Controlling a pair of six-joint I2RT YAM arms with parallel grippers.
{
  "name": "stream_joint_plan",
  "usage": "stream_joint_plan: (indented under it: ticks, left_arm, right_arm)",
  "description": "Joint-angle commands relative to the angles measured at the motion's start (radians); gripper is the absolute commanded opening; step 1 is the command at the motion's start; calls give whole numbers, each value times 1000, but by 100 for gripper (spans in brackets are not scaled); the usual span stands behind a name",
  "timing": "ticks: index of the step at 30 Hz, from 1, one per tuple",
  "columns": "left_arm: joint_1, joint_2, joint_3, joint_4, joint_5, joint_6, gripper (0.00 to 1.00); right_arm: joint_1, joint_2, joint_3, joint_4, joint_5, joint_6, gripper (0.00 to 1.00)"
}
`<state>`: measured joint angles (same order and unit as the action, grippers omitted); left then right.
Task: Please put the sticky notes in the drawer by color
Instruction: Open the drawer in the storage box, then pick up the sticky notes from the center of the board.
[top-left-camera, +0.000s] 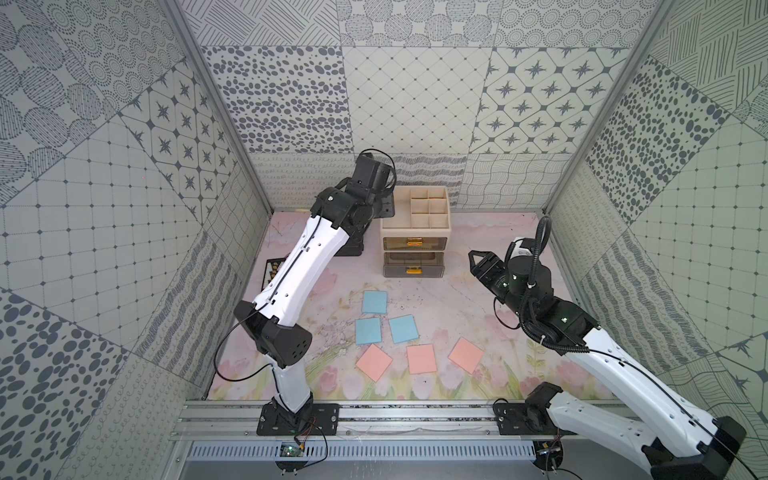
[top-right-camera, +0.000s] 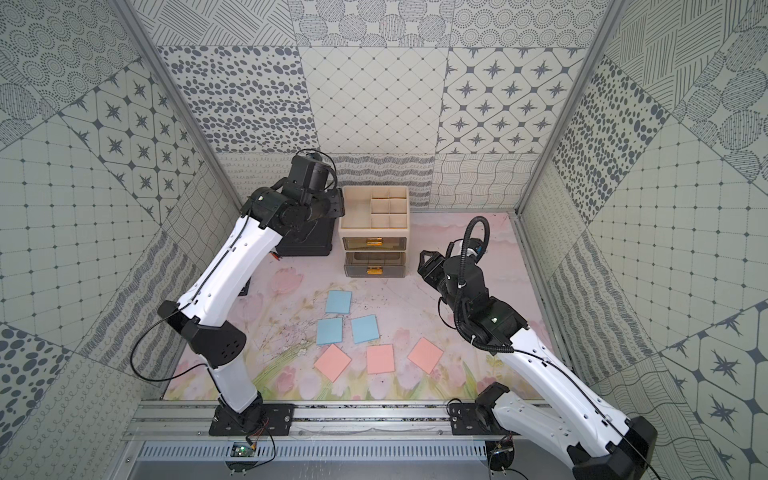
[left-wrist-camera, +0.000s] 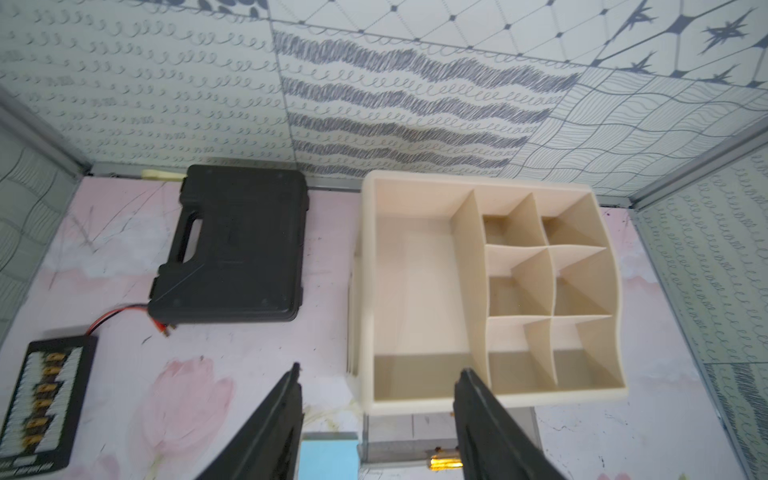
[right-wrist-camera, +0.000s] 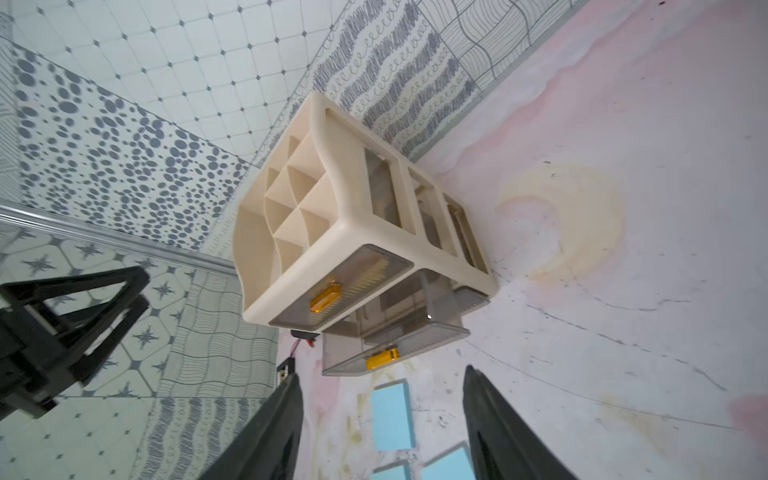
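The drawer (top-left-camera: 415, 226) is a cream cabinet at the back, with a divided tray on top. Its upper smoky drawer is shut, and the one below (top-left-camera: 413, 268) is pulled out. Three light blue sticky notes (top-left-camera: 374, 302) (top-left-camera: 368, 331) (top-left-camera: 404, 328) lie flat in front of it. Closer to the front edge are three salmon-pink ones (top-left-camera: 374, 362) (top-left-camera: 421, 359) (top-left-camera: 466, 355). My left gripper (left-wrist-camera: 380, 374) hangs open over the cabinet's front left corner, holding nothing. My right gripper (top-left-camera: 476, 262) is open and empty to the right of the cabinet, with its fingers pointing toward the drawers.
A flat black plastic case (left-wrist-camera: 232, 245) lies left of the cabinet by the back wall. A black board with gold connectors (left-wrist-camera: 45, 399) and red wires (left-wrist-camera: 120, 316) sits near the left wall. Patterned walls close off three sides.
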<state>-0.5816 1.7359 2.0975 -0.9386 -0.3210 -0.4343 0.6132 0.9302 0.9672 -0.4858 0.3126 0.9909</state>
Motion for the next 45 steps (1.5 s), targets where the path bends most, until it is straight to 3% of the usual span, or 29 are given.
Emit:
stream_joint_plan:
  ticks: [1,6,13,15,17,18,23,28,36,45]
  left_arm:
    - [45,-208,-305,164,25,-4,63]
    - [67,-310,-495,202,71,-73,63]
    - [68,-338,-647,243,98,-140,63]
    - [68,-343,-674,254,104,-154,63]
    - [68,-348,-693,270,114,-156,62]
    - [68,-350,-697,270,117,-156,62]
    - [68,-355,-707,283,137,-159,62]
    - [67,-371,-727,295,161,-170,62]
    - [68,-381,-757,343,202,-164,61]
    - [68,-404,-782,370,222,-131,61]
  right_arm:
    - [-32,-7,44,-325,-59,-103,65]
    - [-68,49,43,-500,-181,-99,67]
    - [-42,100,-150,-480,-428,-30,73]
    - [-6,101,-169,-474,-434,-24,82]
    - [16,112,-179,-467,-456,-41,98]
    - [28,125,-182,-476,-462,-46,100]
    - [107,189,-199,-468,-454,-31,99]
    - [157,210,-199,-478,-397,97,99]
    - [177,204,-239,-478,-336,316,99]
    - [182,373,-195,-403,-317,365,99]
